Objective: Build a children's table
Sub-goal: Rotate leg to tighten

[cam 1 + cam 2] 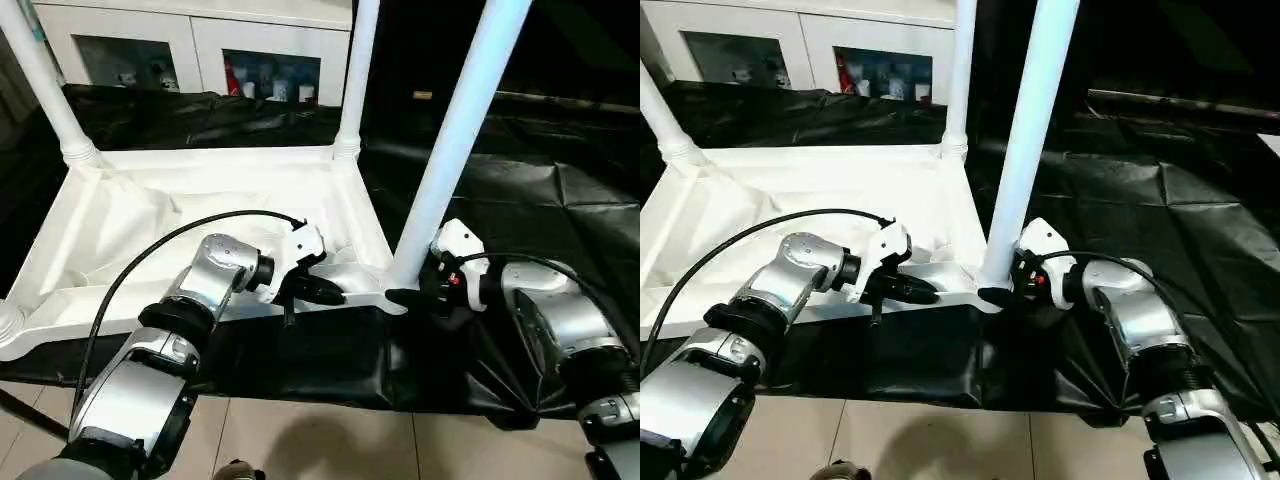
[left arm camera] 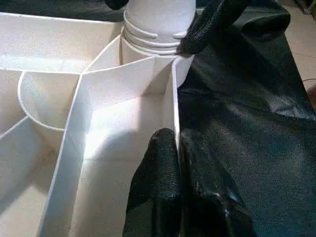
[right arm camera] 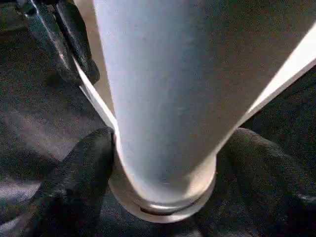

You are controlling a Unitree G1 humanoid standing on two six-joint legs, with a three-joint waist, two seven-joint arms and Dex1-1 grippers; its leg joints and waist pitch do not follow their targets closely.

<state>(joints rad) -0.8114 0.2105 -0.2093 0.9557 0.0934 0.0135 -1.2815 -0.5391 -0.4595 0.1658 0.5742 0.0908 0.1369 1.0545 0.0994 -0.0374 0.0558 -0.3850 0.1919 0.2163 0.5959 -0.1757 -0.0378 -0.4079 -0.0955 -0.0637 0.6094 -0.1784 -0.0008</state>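
Silver forearms frame the upturned tabletop [image 1: 200,210], which lies on black sheeting with three legs standing in its corner sockets. Left pincer [image 2: 178,163] is clenched on the near rim [image 2: 175,113] of the tabletop, just beside the near-right leg [image 1: 455,140]. Right pincer [image 3: 163,163] straddles that leg's base, fingers [image 3: 74,182] against either side, but whether it grips or merely brackets I cannot tell. Seating this leg looks to be the step in hand; next it probably wants twisting home while the rim is steadied.
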